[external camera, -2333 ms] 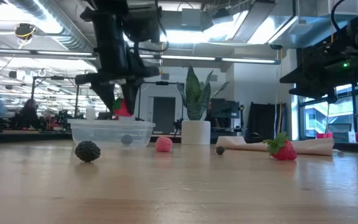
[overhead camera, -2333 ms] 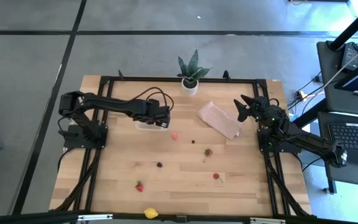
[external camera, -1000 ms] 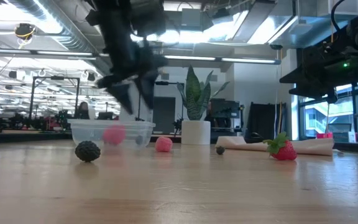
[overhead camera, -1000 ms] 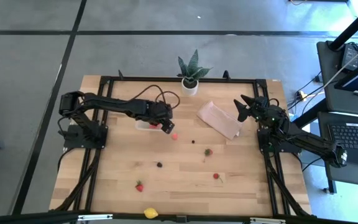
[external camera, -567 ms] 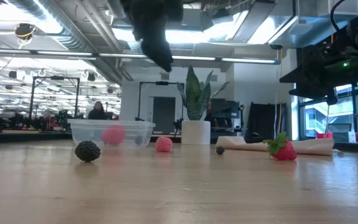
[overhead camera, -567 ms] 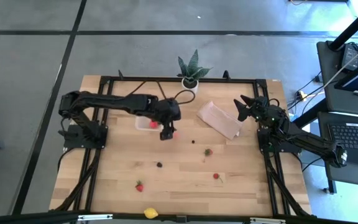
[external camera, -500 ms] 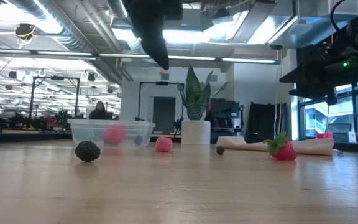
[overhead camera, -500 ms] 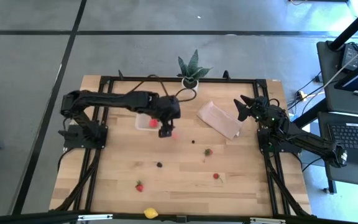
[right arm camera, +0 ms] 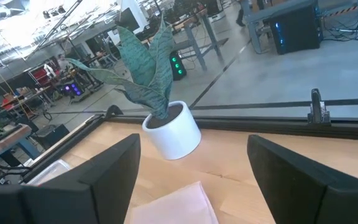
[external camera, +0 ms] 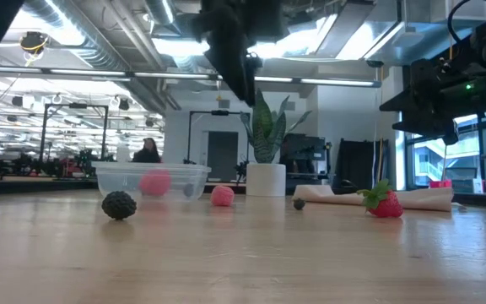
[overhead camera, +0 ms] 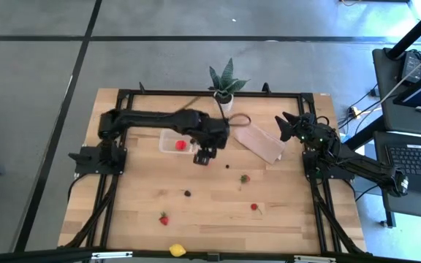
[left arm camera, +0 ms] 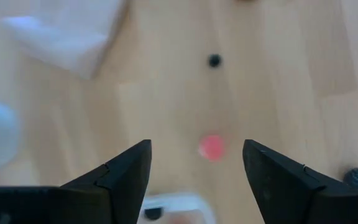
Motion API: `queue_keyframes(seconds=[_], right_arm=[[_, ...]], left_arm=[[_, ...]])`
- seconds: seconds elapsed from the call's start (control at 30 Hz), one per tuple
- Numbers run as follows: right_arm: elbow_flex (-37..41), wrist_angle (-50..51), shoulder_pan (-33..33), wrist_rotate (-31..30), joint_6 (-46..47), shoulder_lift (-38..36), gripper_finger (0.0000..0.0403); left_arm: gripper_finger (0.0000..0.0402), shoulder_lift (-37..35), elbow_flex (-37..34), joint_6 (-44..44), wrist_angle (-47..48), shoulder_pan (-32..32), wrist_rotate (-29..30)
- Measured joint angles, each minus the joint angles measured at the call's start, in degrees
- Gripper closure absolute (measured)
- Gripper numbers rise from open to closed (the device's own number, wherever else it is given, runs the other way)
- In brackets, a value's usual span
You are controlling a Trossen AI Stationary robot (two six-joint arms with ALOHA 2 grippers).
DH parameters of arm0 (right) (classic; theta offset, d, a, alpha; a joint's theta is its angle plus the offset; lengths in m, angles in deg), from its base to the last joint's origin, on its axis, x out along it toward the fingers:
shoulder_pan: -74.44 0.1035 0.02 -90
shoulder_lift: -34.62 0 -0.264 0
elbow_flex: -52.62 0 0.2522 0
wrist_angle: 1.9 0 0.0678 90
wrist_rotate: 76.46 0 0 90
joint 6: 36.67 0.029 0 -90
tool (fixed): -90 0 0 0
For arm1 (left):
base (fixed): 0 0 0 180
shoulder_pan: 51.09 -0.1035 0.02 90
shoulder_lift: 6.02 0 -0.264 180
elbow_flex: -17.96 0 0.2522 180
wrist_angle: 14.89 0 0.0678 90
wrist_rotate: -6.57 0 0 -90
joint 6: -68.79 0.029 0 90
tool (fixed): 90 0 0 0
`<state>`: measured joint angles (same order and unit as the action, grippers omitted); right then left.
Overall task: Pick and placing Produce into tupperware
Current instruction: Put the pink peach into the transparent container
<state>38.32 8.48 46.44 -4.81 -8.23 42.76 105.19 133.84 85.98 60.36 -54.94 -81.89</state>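
Tupperware (overhead camera: 176,143) now holds a red piece (overhead camera: 180,145); you have one more fruit delivered since 2.3 s ago. Next target, the pink piece (left arm camera: 211,147), lies on the table (overhead camera: 218,212) directly ahead of and between your left gripper's (left arm camera: 194,177) spread, empty fingers; the arm has swung off the container toward it. Right gripper (right arm camera: 191,177) waits by the plant (right arm camera: 143,74), fingers apart.
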Motion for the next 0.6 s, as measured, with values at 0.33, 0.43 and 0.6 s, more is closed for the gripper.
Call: queue_keyframes(seconds=[0.33, 0.43, 0.6], right_arm=[[0.0, 0.0, 0.0, 0.0, -0.2, 0.0, 0.0106], [0.0, 0.0, 0.0, 0.0, -0.3, 0.0, 0.0106], [0.0, 0.0, 0.1, 0.0, -0.3, 0.0, 0.0106]], left_arm=[[0.0175, 7.6, 0.1, 4.4, 4.6, 2.3, 0.1], [0.0178, 9.5, 0.1, 4.4, 4.2, 2.2, 0.2], [0.0179, 11.5, 0.1, 4.3, 3.5, 2.1, 0.4]])
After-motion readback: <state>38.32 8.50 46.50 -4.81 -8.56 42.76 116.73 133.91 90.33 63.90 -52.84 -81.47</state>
